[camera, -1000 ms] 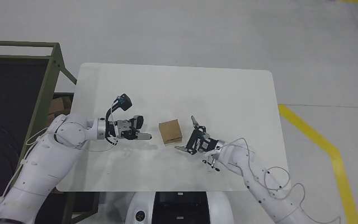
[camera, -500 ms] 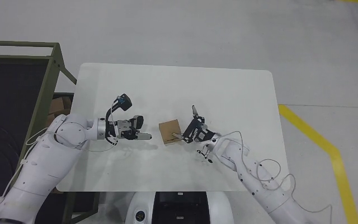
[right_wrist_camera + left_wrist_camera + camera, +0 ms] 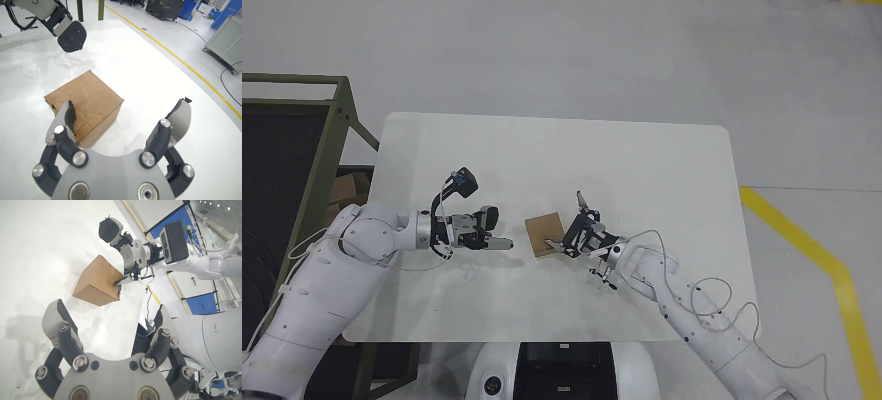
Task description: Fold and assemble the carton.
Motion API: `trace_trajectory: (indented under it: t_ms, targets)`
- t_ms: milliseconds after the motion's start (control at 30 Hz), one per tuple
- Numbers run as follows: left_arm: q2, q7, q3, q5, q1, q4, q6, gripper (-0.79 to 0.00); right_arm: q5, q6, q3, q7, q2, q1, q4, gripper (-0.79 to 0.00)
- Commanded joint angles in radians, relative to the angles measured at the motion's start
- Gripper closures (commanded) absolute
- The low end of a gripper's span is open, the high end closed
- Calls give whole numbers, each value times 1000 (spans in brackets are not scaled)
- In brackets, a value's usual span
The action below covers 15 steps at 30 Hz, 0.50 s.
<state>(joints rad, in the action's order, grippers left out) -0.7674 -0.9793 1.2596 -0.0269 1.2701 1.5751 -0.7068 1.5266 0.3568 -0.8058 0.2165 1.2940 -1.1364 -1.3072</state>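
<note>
A small closed brown carton (image 3: 543, 234) sits on the white table (image 3: 642, 160), near its middle. My right gripper (image 3: 567, 222) is open at the carton's right side. In the right wrist view one of its fingers (image 3: 69, 113) rests on the carton (image 3: 88, 96) top near a creased corner, while the other hangs over bare table. The left wrist view shows that same fingertip (image 3: 119, 282) touching the carton (image 3: 96, 283) edge. My left gripper (image 3: 498, 228) is open, a short way left of the carton, with nothing between its fingers (image 3: 58, 313).
A green metal frame (image 3: 337, 110) stands against the table's left edge, with cardboard boxes (image 3: 342, 190) behind it. Bare table lies beyond and to the right of the carton. The table's front edge (image 3: 542, 340) runs well behind both grippers.
My right gripper has moved left toward the carton, and one finger now touches its top edge. The left arm and the carton have kept still.
</note>
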Motion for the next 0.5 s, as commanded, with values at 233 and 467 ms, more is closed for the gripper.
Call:
trace_trajectory:
  t_ms: [233, 467]
  targets:
    - [0, 0, 0, 0, 0, 0, 0, -785, 8, -20, -25, 49, -4, -25, -24, -785]
    - [0, 0, 0, 0, 0, 0, 0, -785, 9, -22, -64, 113, -14, -60, -66, -785]
